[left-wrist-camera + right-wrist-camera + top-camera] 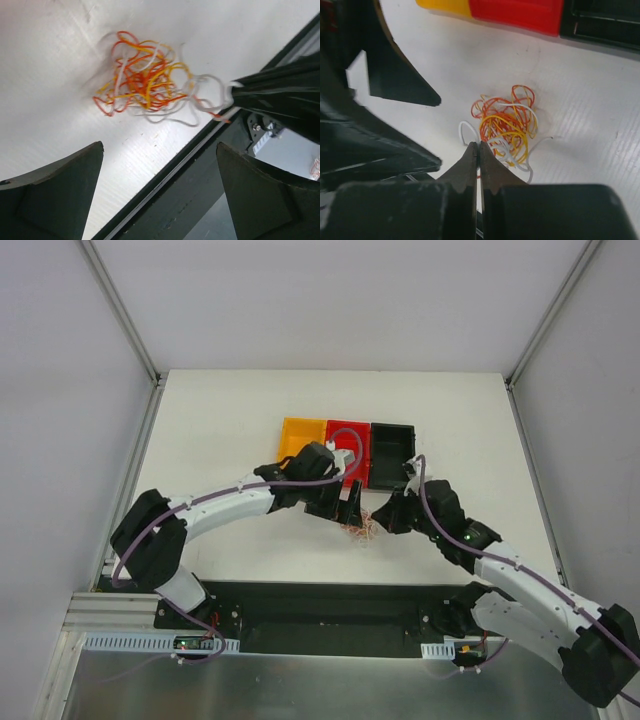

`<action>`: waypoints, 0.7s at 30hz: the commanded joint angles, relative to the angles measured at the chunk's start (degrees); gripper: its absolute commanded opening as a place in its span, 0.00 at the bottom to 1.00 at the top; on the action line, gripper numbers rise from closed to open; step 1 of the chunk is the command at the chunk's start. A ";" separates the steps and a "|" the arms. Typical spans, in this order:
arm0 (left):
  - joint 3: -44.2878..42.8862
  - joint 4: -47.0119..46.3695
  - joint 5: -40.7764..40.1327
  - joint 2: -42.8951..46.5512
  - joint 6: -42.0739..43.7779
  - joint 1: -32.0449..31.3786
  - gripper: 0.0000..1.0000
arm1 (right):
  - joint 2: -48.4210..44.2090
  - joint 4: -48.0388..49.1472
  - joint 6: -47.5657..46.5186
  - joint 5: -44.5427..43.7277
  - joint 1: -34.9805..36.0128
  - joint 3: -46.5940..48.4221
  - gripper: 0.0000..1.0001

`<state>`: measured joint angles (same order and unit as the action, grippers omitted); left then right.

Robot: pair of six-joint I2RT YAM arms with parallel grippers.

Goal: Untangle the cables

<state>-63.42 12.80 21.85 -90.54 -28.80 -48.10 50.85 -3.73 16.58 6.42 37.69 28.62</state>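
The cables [358,530] lie as one small tangled clump of white, red and orange-yellow wire on the white table, between my two grippers. In the left wrist view the cables [147,80] sit beyond my left gripper [160,145], which is wide open with nothing between its fingers. My right gripper [479,145] is shut on a white cable loop [465,127] at the clump's near edge. From the left wrist view the right gripper's tip [234,90] pinches that white cable [210,80], which stretches out from the clump.
Behind the clump stand three small bins side by side: yellow [285,440], red [365,445] and black [392,427]. The left arm reaches over the yellow and red ones. The table's dark near edge [200,165] runs close to the clump.
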 commanded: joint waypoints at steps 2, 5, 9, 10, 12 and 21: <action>8.91 -15.40 -14.34 7.73 -6.98 -6.29 0.95 | -5.84 0.30 0.73 4.65 -0.08 1.26 0.01; 13.13 -23.14 -20.34 10.90 -5.57 -9.73 0.94 | -6.64 0.65 1.79 7.64 -0.08 3.01 0.01; 17.97 -31.06 -24.04 12.93 -7.76 -10.88 0.89 | -6.82 1.26 3.81 10.19 -0.08 4.07 0.01; 19.28 -33.51 -24.83 13.37 -7.85 -11.49 0.89 | -6.99 1.27 4.07 10.54 -0.08 4.16 0.01; 21.31 -36.69 -26.93 13.90 -8.73 -12.28 0.90 | -7.08 1.27 4.69 11.16 -0.07 4.42 0.01; 26.06 -41.88 -35.37 17.76 -5.93 -15.71 0.69 | -9.63 0.04 6.45 11.96 -0.07 6.36 0.01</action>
<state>-40.23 -22.24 -6.72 -76.84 -36.71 -62.43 43.57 -4.25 21.23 15.90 37.52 30.70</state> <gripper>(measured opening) 0.701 0.014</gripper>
